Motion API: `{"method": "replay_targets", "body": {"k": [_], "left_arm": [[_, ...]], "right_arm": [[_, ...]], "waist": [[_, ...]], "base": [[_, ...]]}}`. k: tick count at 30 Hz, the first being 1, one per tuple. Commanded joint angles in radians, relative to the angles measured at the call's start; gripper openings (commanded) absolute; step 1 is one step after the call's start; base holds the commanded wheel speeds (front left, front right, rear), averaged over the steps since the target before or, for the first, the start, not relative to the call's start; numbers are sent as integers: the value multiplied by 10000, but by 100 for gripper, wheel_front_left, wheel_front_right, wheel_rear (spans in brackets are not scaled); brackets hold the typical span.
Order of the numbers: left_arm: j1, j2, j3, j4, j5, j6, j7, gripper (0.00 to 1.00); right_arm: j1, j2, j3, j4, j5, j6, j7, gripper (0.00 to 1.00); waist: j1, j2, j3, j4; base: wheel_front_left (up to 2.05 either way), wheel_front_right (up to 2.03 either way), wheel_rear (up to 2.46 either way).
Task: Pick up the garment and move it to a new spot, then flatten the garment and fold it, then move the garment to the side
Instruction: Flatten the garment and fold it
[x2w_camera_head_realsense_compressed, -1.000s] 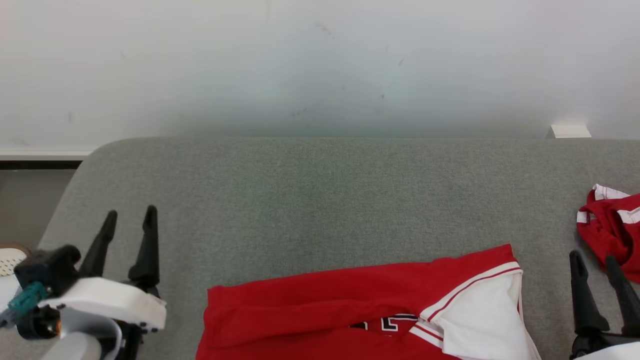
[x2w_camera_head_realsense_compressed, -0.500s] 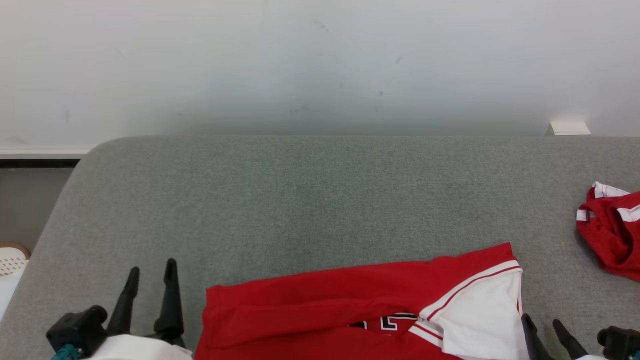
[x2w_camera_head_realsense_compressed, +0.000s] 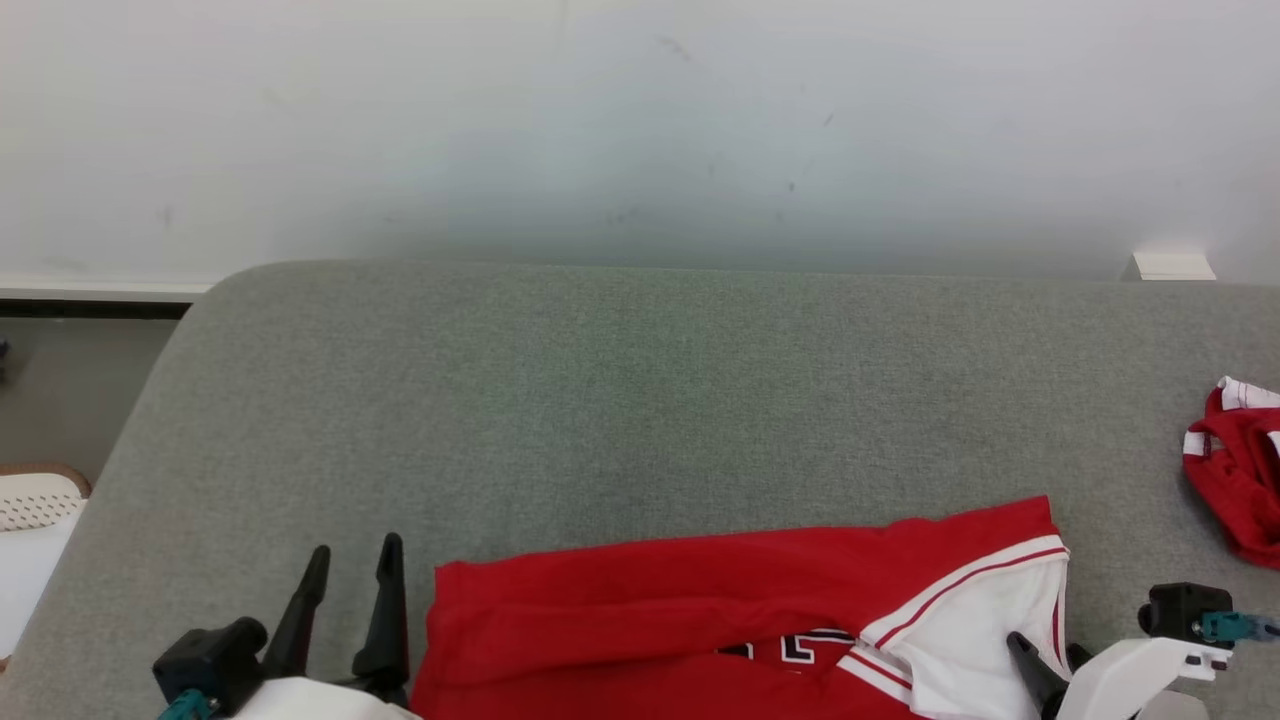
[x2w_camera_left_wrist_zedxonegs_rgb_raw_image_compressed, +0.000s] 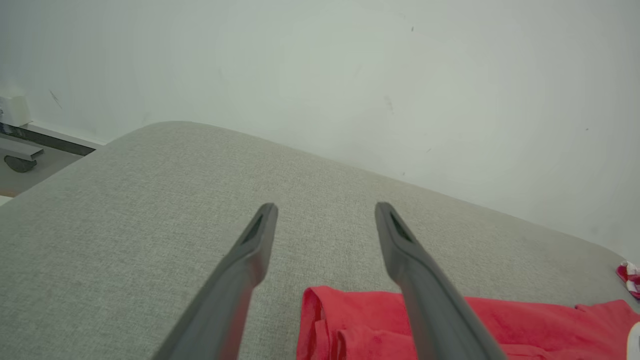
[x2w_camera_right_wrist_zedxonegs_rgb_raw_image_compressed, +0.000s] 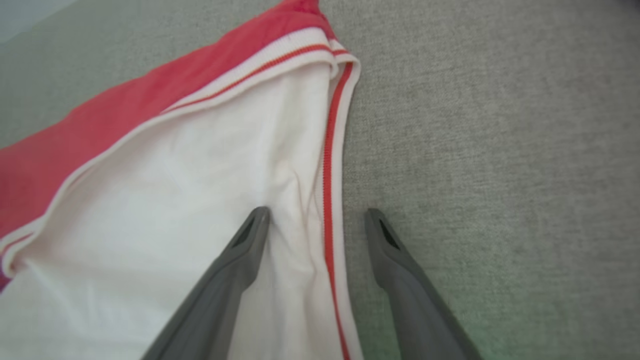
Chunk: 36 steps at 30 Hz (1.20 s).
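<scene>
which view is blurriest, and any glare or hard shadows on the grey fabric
Right wrist view: softest, the red and white jersey and the grey weave beside it look smeared, faint green cast lower right. Left wrist view: grey fabric surface crisp and evenly lit. Head view: even light, no glare, only soft shade on the wall.

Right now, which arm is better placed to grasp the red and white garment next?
Right, probably. The right end effector stands open astride the white striped hem of the garment. The left end effector, also open, sits beside the red edge over the grey cushion.
</scene>
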Motion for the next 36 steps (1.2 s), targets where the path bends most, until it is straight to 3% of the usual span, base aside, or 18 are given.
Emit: {"method": "replay_targets", "body": {"k": [1, 3, 4, 5, 7, 14, 26, 32, 36], "left_arm": [[-92, -26, 4, 49, 111, -35, -4, 100], [-125, -71, -14, 186, 198, -110, -3, 100], [-142, -110, -16, 239, 258, -136, -1, 100], [-164, -155, -9, 296, 292, -173, -1, 100], [-187, -221, 30, 393, 313, -209, -1, 100], [-193, -376, 156, 617, 430, -372, -1, 100], [-54, -436, 483, 796, 1004, -383, 0, 100], [52, -581, 619, 842, 1052, -484, 0, 100], [73, -650, 672, 914, 1064, -580, 0, 100]], "right_arm": [[188, 314, 316, 280, 145, 76, 349, 100], [174, 394, 637, 266, 353, 98, 955, 42], [197, 420, 756, 268, 451, 101, 1248, 26], [208, 426, 861, 267, 540, 101, 1571, 0], [181, 360, 922, 215, 626, 99, 1964, 0], [-466, -48, 303, -519, 488, 62, 1756, 0], [-404, -1019, -1333, -2370, -348, 38, 1854, 0], [272, -667, -1051, -4599, -688, 39, 2391, 0], [718, -230, -169, -6161, -761, 39, 2953, 0]], "waist": [[0, 0, 11, 28], [0, 0, 20, 67], [0, 0, 19, 80], [0, 0, 16, 89], [0, 0, -10, 97], [0, 0, -112, 115], [0, 0, -211, -57], [0, 0, -332, 6], [0, 0, -389, 106]], "base": [[0, 0, 0], [0, 0, 0], [0, 0, 0], [0, 0, 0], [0, 0, 0], [0, 0, 0], [0, 0, 0], [0, 0, 0], [0, 0, 0]]}}
